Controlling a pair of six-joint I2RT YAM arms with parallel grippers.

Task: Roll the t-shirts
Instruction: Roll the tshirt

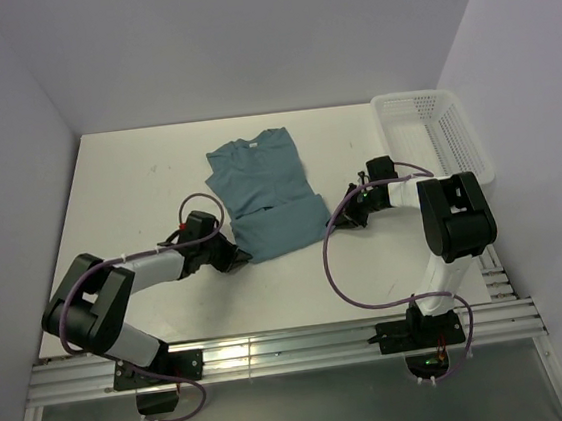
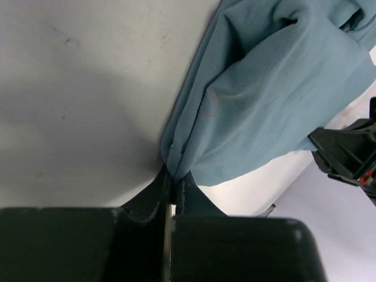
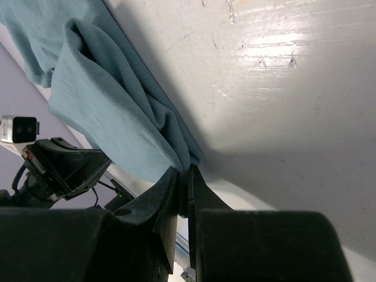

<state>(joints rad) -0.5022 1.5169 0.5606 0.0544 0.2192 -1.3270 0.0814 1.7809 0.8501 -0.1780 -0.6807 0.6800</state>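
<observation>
The teal-blue t-shirt (image 1: 259,188) lies on the white table, neck toward the far side, its lower part doubled over into a loose fold. My left gripper (image 1: 241,258) is at the shirt's near left corner. In the left wrist view its jaws (image 2: 174,176) are shut on a bunched edge of the t-shirt (image 2: 264,94). My right gripper (image 1: 342,216) is at the shirt's near right edge. In the right wrist view it (image 3: 188,173) is shut on a pinch of layered cloth of the t-shirt (image 3: 111,111).
A white mesh basket (image 1: 434,134) stands at the table's far right corner. The table (image 1: 138,185) meets grey walls at the left, back and right. An aluminium rail (image 1: 276,352) with both arm bases runs along the near edge.
</observation>
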